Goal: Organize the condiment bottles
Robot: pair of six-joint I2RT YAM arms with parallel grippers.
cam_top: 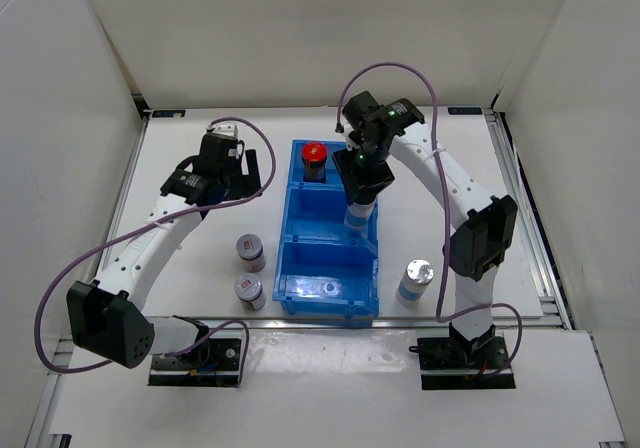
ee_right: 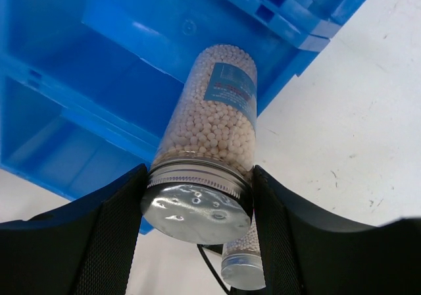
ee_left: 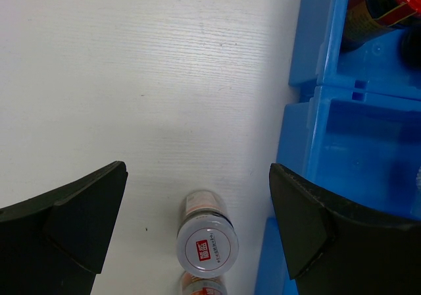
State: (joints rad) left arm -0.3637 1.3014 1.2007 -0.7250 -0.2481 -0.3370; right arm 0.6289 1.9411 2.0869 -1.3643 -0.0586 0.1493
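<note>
My right gripper (cam_top: 362, 190) is shut on a pale bottle of white beads with a silver cap (ee_right: 210, 130) and holds it over the middle compartment of the blue bin (cam_top: 300, 230). A second pale bottle (cam_top: 414, 280) stands on the table right of the bin and also shows in the right wrist view (ee_right: 245, 265). A dark bottle with a red cap (cam_top: 314, 158) stands in the far compartment. Two short reddish-label bottles (cam_top: 250, 251) (cam_top: 248, 290) stand left of the bin. My left gripper (cam_top: 258, 173) is open and empty, above bare table beyond them. A second red-capped bottle is not visible.
The bin's near compartment (cam_top: 328, 286) holds no bottle. The bin's left wall (ee_left: 296, 130) lies just under my left gripper's right finger (ee_left: 309, 216). White walls enclose the table at the back and both sides.
</note>
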